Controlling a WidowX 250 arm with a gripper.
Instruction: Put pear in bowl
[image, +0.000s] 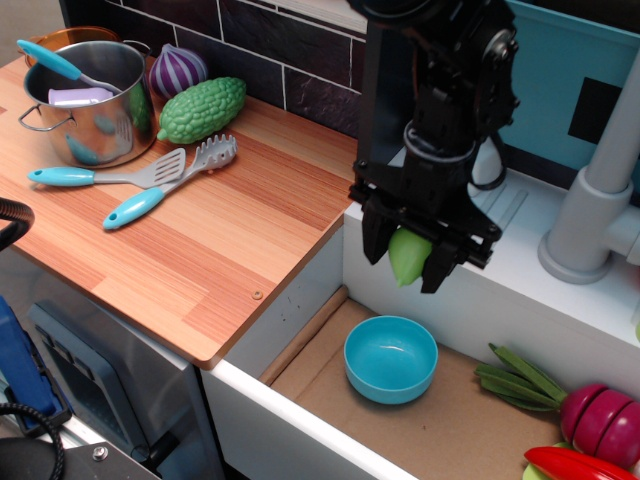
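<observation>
A wooden surface spreads to the left of the black gripper, with a white sink unit directly behind it and a teal panel above and to its right; no readable writing or brand marks show anywhere. A grey faucet stands to the gripper's right. Far to the left sits a steel pot, beside a bumpy green gourd and a purple onion. A turquoise-handled spatula and pasta fork lie in front of them. The light-blue bowl rests on the sink floor just below the gripper. Dark green leaves lie to its lower right. The gripper clamps the pale green pear between its fingers, suspended in the air above the bowl.
</observation>
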